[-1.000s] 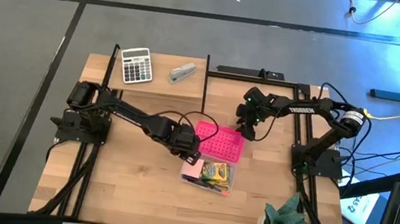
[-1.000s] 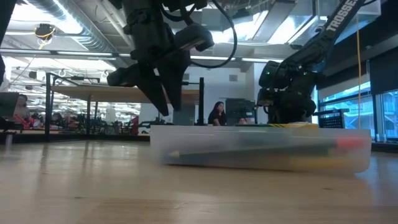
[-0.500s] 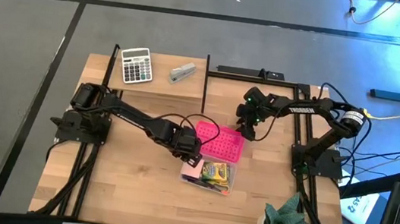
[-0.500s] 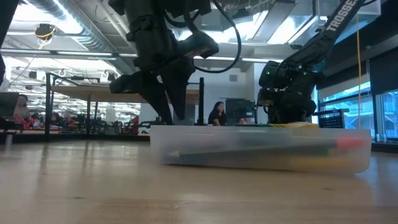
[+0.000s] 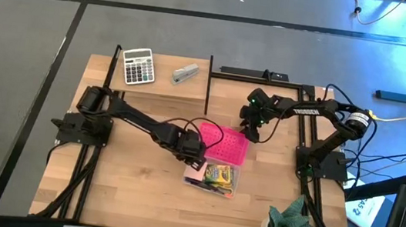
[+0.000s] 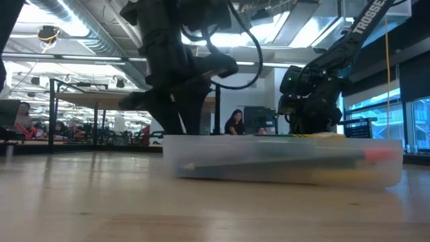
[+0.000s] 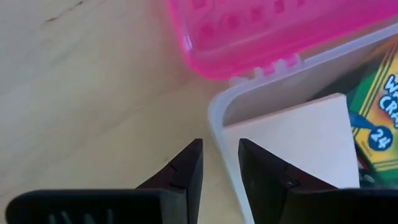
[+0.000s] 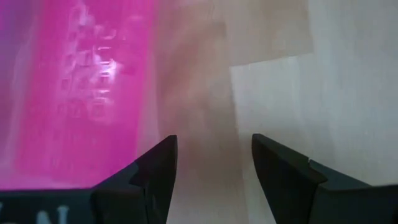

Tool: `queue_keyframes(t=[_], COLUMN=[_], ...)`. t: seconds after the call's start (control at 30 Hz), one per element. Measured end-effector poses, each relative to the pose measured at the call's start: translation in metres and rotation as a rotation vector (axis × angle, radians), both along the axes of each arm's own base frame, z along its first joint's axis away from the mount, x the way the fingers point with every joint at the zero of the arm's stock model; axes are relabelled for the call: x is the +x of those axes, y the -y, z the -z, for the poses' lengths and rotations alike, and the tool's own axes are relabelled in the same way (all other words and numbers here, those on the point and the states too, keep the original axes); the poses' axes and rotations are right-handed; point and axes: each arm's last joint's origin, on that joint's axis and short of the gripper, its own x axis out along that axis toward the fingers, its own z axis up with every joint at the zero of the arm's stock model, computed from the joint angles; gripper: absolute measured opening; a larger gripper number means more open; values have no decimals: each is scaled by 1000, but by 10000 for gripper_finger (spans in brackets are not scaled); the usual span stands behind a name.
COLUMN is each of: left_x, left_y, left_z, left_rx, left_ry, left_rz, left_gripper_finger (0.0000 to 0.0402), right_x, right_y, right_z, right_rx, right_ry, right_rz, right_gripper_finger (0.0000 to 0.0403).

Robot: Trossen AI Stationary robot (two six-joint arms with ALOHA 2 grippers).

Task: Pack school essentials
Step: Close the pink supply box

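Now left pincer (image 7: 217, 163) lower, narrowly parted astride clear box (image 7: 217, 118) wall; right pincer (image 8: 214, 158) open, unmoved

Both arms were dark, jointed machines trailing black looped cables. The right arm (image 5: 314, 109) bore white "TROSSEN" lettering along its link and small green lights near the wrist. The left arm (image 5: 140, 123) was plain black, its fingers (image 7: 186, 169) tapering to wedge-shaped tips.

Glossy pink plastic lid (image 7: 273, 28), matt pale wooden table (image 5: 131, 190)
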Motion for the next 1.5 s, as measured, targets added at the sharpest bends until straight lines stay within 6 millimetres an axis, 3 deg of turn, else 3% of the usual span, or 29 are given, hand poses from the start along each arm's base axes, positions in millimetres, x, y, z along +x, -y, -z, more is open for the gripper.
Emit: queue_keyframes(t=[1.17,1.5], left_x=[3,3], left_y=[-5,-5], left_z=[10,10], left_rx=[15,17], left_ry=[-21,-19], left_rz=[-51,-53], left_gripper_finger=[96,96], right_x=[2,9], right_y=[-11,-20], right_z=[-8,-8], right_rx=[377,374], right_ry=[200,185], right_rz=[-169,-179], right_gripper_finger=[209,209])
